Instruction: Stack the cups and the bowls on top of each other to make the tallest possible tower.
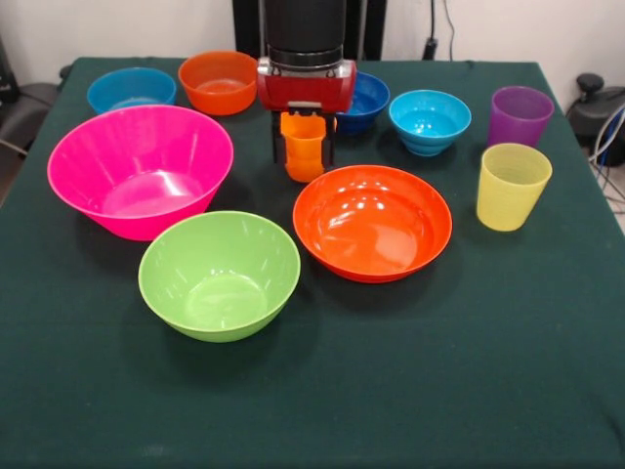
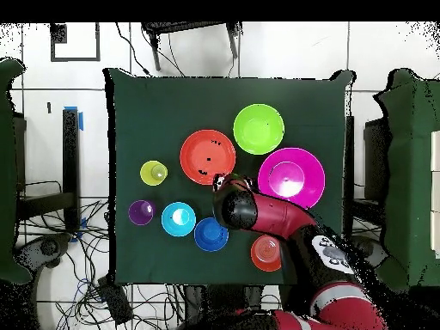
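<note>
My gripper [image 1: 304, 156] is shut on the orange cup [image 1: 304, 145], upright, just behind the shallow orange bowl [image 1: 372, 222]. Whether the cup touches the table is unclear. The big pink bowl [image 1: 140, 171] and lime green bowl [image 1: 219, 275] sit to the left. Along the back stand the small blue bowl [image 1: 131, 89], small orange bowl [image 1: 218, 82], dark blue bowl [image 1: 363, 101] and cyan bowl [image 1: 430, 121]. The purple cup [image 1: 520, 115] and yellow cup [image 1: 513, 186] stand at the right. Every piece stands alone; no tower is in view. In the overhead view the arm covers my gripper [image 2: 225, 185].
A dark green cloth [image 1: 469, 371] covers the table, with bare cloth along its front half. From above, chairs [image 2: 408, 172] flank the table and cables [image 2: 129, 292] lie on the floor.
</note>
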Robot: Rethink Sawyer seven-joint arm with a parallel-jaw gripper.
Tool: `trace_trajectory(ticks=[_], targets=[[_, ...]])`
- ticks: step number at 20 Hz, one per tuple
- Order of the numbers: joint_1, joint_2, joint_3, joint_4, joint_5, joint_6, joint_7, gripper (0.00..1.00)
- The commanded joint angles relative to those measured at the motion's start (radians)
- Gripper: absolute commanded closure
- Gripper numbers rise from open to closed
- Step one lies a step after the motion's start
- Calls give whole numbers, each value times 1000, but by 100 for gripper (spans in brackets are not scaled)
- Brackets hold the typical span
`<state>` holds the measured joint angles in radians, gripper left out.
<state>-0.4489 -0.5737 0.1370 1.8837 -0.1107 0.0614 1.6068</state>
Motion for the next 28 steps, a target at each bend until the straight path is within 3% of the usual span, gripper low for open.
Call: trace_trajectory(ticks=[1,8,17,23,28], targets=[[-13,72,118,-55,-76,20,42,0],[20,1,67,-56,-105,78,19,0],[7,-81,65,-63,-128,170,-13,0],[-12,-85,75,-72,-138,197,-30,0],[-29,18,72,-120,-191,116,-31,0]])
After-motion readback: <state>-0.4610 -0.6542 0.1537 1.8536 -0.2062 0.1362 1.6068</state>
